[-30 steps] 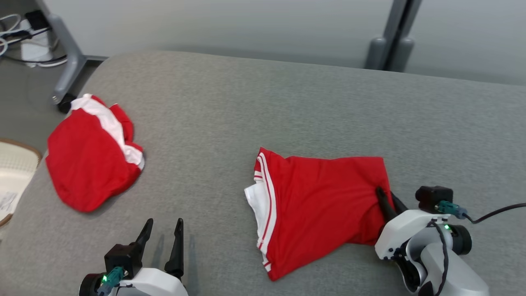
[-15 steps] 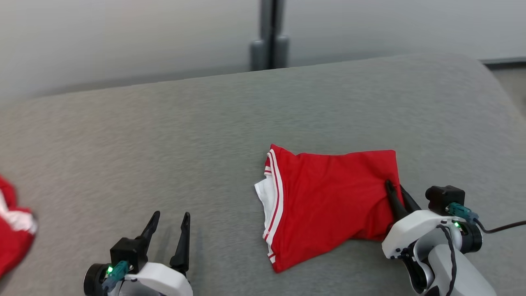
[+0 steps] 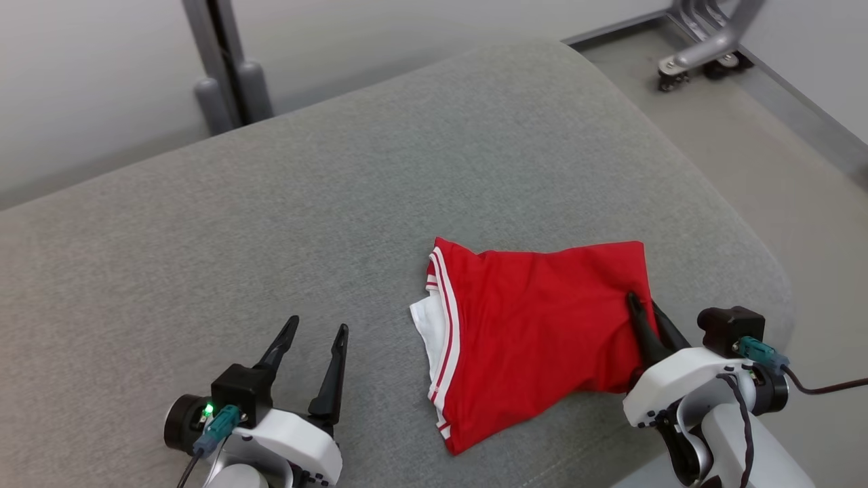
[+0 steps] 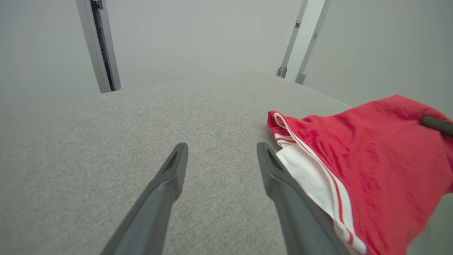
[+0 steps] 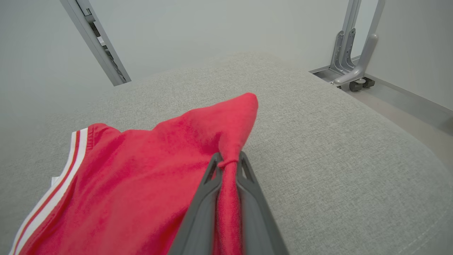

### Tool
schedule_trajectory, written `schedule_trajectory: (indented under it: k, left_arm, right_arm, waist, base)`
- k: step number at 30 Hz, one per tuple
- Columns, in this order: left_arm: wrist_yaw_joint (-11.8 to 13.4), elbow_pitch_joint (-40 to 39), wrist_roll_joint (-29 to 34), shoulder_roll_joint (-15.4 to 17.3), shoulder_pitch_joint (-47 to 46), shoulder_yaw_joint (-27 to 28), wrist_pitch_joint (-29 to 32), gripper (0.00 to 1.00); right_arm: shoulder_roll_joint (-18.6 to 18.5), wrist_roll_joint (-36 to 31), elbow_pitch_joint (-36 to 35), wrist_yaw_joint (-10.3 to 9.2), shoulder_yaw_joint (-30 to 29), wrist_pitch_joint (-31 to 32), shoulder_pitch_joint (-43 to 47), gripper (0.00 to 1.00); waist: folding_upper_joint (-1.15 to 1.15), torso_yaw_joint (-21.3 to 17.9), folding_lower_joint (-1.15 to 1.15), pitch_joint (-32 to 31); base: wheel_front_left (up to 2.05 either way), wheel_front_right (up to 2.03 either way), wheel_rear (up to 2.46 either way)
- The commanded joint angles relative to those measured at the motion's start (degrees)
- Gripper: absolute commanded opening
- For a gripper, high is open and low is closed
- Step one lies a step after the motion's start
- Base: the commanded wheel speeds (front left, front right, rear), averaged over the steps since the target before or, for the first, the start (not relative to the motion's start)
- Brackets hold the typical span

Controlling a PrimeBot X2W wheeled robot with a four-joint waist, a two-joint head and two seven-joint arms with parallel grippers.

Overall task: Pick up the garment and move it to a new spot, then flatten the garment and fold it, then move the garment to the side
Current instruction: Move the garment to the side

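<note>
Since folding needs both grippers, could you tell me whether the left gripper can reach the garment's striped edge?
Probably yes: the left gripper stands open, with only bare cushion between it and the striped edge of the garment.

The head camera looks down from above on the tabletop. Both wrist cameras sit low, near its surface, facing the wall; all three share the garment.

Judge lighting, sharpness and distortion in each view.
Head view: soft even light, no glare, garment crisp. Left wrist view: left pincer fingers blur toward the bottom edge. Right wrist view: wide-angle bend tilts the metal post; right pincer slightly soft.
</note>
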Motion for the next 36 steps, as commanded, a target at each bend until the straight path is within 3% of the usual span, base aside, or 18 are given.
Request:
schedule_trajectory:
  k: [1,6,10,16,27,32,33,34,35,36]
  left_arm:
    - [-0.37,-0.06,0.25,0.36,-0.83,-0.13,-0.08,1.00]
    - [-0.45,-0.04,0.52,0.35,-1.91,-1.58,-0.08,1.00]
    - [-0.93,-0.12,0.72,0.36,-2.99,-2.89,-0.08,1.00]
    - [-1.60,0.03,2.56,0.36,-5.17,-3.79,-0.08,1.00]
    - [-2.64,-1.41,4.87,0.31,-8.10,-2.06,-0.08,1.00]
    - [-2.84,-1.53,5.18,0.30,-8.09,-1.91,-0.08,1.00]
    - [-2.88,-1.54,5.20,0.30,-8.08,-1.79,-0.08,1.00]
    - [-2.91,-1.61,5.14,0.30,-8.05,-1.68,-0.08,1.00]
    - [-2.93,-1.64,5.08,0.29,-8.01,-1.68,-0.08,1.00]
    - [-2.95,-1.59,5.06,0.27,-7.93,-1.65,-0.08,1.00]
  right_arm:
    - [-0.27,-0.50,-0.65,-0.02,0.01,0.00,0.16,0.00]
    - [-0.27,-2.32,-1.57,-0.02,-1.34,0.00,-1.31,0.00]
    - [-0.57,-5.92,-1.47,-0.02,-2.10,0.00,-4.10,0.00]
    - [-3.18,-14.29,3.21,-0.02,-6.06,-0.01,-13.67,0.00]
    - [-16.44,-29.65,15.79,-0.02,-28.88,0.08,-25.28,0.00]
    - [-18.97,-37.87,16.34,-0.03,-39.70,1.75,-25.10,0.00]
    - [-19.08,-39.78,15.92,-0.02,-41.79,2.29,-24.59,0.08]
    - [-19.26,-41.61,15.14,-0.03,-44.35,2.61,-24.11,0.43]
    - [-19.29,-43.25,14.12,-0.03,-47.40,3.01,-23.60,1.00]
    - [-18.46,-45.11,13.36,-0.02,-49.57,3.21,-23.31,1.00]
  waist:
    - [0.00,-1.91,0.00,1.43]
    - [0.00,-1.65,0.00,2.80]
    - [0.00,0.96,0.00,4.42]
    - [0.00,9.05,0.00,8.23]
    - [0.00,19.05,0.00,12.35]
    - [0.00,21.01,0.00,12.94]
    - [0.00,21.20,0.00,12.96]
    - [0.00,21.33,0.00,12.96]
    - [0.00,21.43,0.00,12.93]
    - [0.00,21.49,0.00,12.82]
  base:
    - [0.00,0.00,0.00]
    - [0.00,0.00,0.00]
    - [0.00,0.00,0.00]
    - [0.00,0.00,0.00]
    - [0.00,0.00,0.00]
    - [0.00,0.00,0.00]
    - [0.00,0.00,0.00]
    - [0.00,0.00,0.00]
    - [0.00,0.00,0.00]
    - [0.00,0.00,0.00]
